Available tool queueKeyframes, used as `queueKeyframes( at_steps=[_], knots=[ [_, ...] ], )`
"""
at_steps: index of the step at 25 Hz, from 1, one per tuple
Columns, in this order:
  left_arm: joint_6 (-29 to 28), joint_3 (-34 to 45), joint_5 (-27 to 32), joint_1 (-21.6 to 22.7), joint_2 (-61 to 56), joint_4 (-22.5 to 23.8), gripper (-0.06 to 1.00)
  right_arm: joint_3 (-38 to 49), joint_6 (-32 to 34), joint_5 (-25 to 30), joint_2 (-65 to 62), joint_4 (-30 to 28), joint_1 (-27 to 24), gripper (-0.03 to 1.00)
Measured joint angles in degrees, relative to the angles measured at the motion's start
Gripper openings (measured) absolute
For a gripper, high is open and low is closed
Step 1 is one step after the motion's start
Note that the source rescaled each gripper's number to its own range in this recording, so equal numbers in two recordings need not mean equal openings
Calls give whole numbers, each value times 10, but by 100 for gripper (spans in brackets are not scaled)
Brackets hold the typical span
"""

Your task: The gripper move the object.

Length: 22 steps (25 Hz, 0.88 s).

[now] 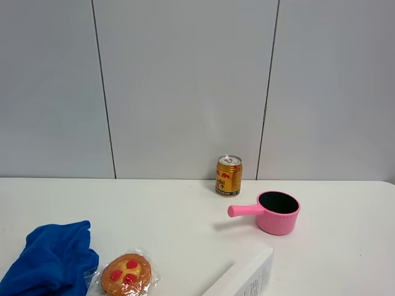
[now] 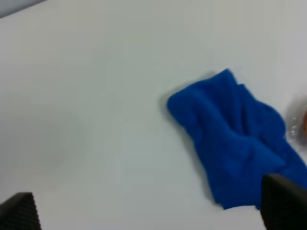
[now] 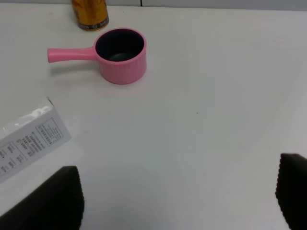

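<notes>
Both grippers, left and right, hang with fingers spread wide, holding nothing, over bare white table, while the pink pot sits right of centre, the can just behind it.

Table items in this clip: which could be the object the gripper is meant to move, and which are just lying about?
Possibly the job's object (the task names none, and neither gripper touches anything):
blue cloth, under the open left gripper
pink saucepan, ahead of the open right gripper

No sign of involvement:
gold can
wrapped pastry
white box
</notes>
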Motion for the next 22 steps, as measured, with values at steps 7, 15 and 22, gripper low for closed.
queueKeyframes(
  at_steps=[7,15,22],
  knots=[
    [-55,24,13,0,-153,17,100,0,0,0,0,0,0,100],
    [-69,147,13,0,-358,17,100,0,0,0,0,0,0,100],
    [-111,266,14,0,-506,6,100,0,0,0,0,0,0,100]
  ],
)
